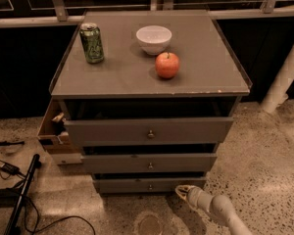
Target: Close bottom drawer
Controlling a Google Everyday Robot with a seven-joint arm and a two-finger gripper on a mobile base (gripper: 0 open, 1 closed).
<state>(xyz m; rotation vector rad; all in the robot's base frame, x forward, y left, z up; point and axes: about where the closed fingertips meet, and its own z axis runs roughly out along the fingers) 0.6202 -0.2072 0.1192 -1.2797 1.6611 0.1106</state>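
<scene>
The bottom drawer (pixel 122 185) is the lowest of three grey drawers, with a small metal knob (pixel 150 186) at its centre. Its front sticks out slightly less than the middle drawer (pixel 112 163) above it. My gripper (pixel 183 190) comes in from the lower right on a white arm (pixel 218 208). Its tip is against or just in front of the right end of the bottom drawer's front, near the floor.
The top drawer (pixel 108 131) stands out furthest. On the cabinet top are a green can (pixel 92 43), a white bowl (pixel 154 38) and a red apple (pixel 167 65). A cardboard box (pixel 50 133) sits at the left; cables and a black pole (pixel 20 195) lie on the floor. A white pipe (pixel 284 77) stands at right.
</scene>
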